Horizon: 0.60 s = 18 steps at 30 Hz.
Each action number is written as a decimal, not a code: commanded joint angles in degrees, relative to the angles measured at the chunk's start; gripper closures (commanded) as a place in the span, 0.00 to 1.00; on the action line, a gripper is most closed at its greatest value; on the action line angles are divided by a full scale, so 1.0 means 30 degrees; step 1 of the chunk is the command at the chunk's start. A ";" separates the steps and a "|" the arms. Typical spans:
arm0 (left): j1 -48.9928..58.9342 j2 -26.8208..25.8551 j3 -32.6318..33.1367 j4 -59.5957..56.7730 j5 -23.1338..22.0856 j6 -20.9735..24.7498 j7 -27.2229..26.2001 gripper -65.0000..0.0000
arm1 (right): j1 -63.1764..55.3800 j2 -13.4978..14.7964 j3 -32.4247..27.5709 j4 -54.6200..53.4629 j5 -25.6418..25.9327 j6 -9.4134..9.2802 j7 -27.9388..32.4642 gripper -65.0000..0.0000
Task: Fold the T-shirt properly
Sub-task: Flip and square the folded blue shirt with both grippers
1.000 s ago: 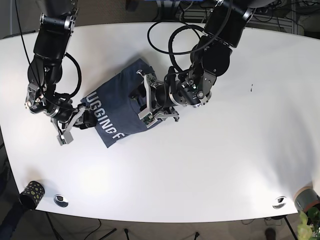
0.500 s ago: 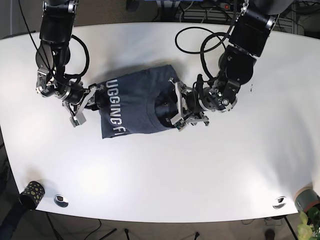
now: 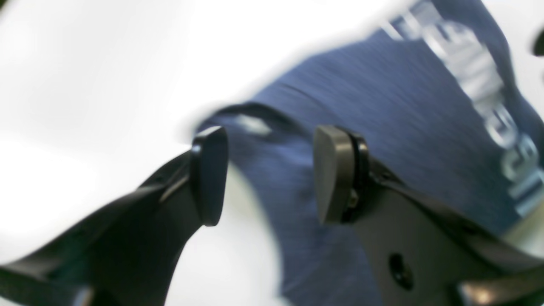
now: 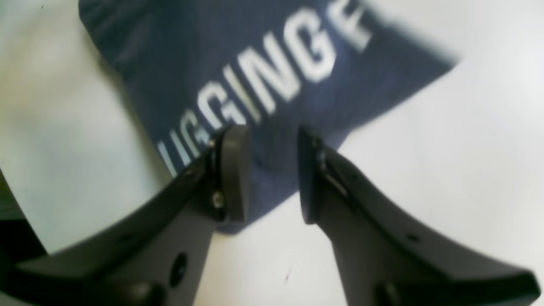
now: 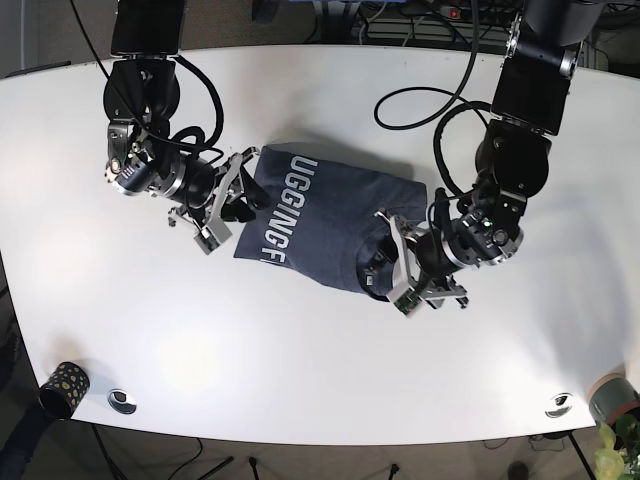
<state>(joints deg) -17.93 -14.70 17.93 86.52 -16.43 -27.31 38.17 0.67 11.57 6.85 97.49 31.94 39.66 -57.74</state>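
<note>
While the folded navy T-shirt point(image 5: 320, 225) lay at the middle of the white desk point(image 5: 300, 370), the right pincer point(image 5: 222, 205) sat at its left edge, its 2 fingers spread and straddling the hem by the white lettering point(image 4: 272, 80). At the shirt's right end, the left pincer point(image 5: 395, 270) was spread over the collar point(image 3: 259, 119), pinching nothing.

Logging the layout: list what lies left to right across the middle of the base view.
Right end effector → folded navy blue T-shirt with white lettering → left end effector → bare white tabletop.
</note>
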 commanded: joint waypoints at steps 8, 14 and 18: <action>0.1743 -0.0038 -0.1275 0.2647 -0.0137 0.0092 0.0389 0.55 | 0.3192 0.0465 -0.0072 -0.1890 0.0385 0.0114 0.0388 0.74; 0.3326 0.0929 -0.0864 0.2706 0.0039 0.0092 0.0301 0.55 | 0.4979 0.0465 -0.0101 -0.5318 0.0385 0.0114 0.1033 0.74; 0.3883 0.1222 -0.0806 0.1914 0.0010 0.0122 0.0272 0.55 | 0.5214 0.0494 -0.0863 -0.7311 0.0385 0.0114 0.2410 0.74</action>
<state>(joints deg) -5.56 -10.59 15.90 92.07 -15.77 -27.00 40.36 15.16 12.56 5.17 76.95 31.97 39.48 -52.69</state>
